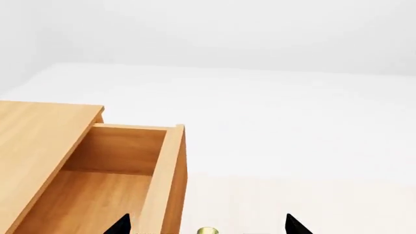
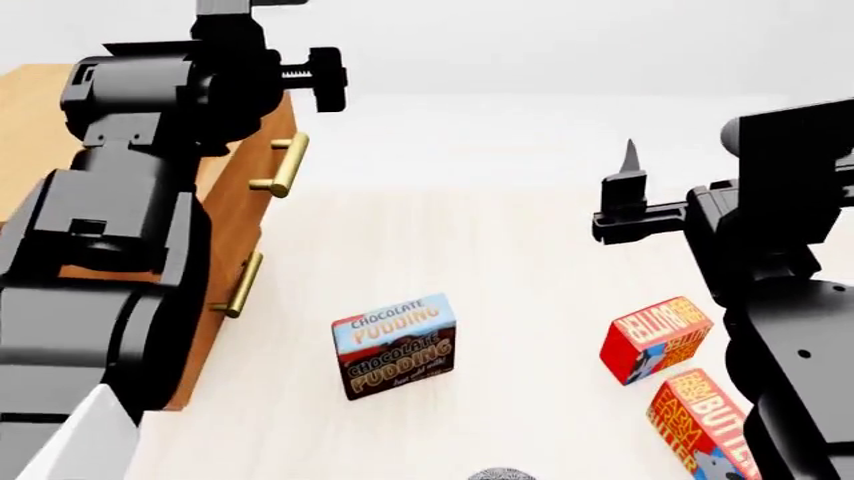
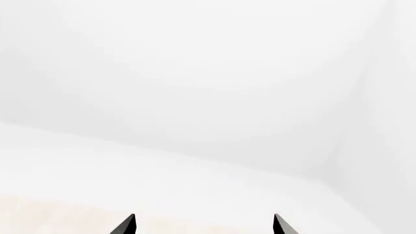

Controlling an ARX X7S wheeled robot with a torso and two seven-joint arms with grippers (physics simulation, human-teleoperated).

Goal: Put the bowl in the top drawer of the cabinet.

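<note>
The cabinet (image 1: 32, 141) stands at the left of the head view, mostly behind my left arm. Its top drawer (image 1: 97, 195) is pulled out and its wooden inside is bare. The drawer's brass handle (image 2: 280, 165) sticks out further than the lower one (image 2: 240, 285). My left gripper (image 1: 208, 225) is open just in front of the drawer front, with the handle's end (image 1: 206, 230) between its fingertips but not touched. My right gripper (image 3: 202, 225) is open and holds nothing, raised above the table. Only a speckled grey rim of the bowl (image 2: 502, 473) shows, at the head view's near edge.
A chocolate pudding box (image 2: 394, 345) stands on the pale table (image 2: 507, 260) in front of the cabinet. Two red butter boxes (image 2: 654, 338) (image 2: 694, 420) lie at the right, under my right arm. A white wall lies beyond the table.
</note>
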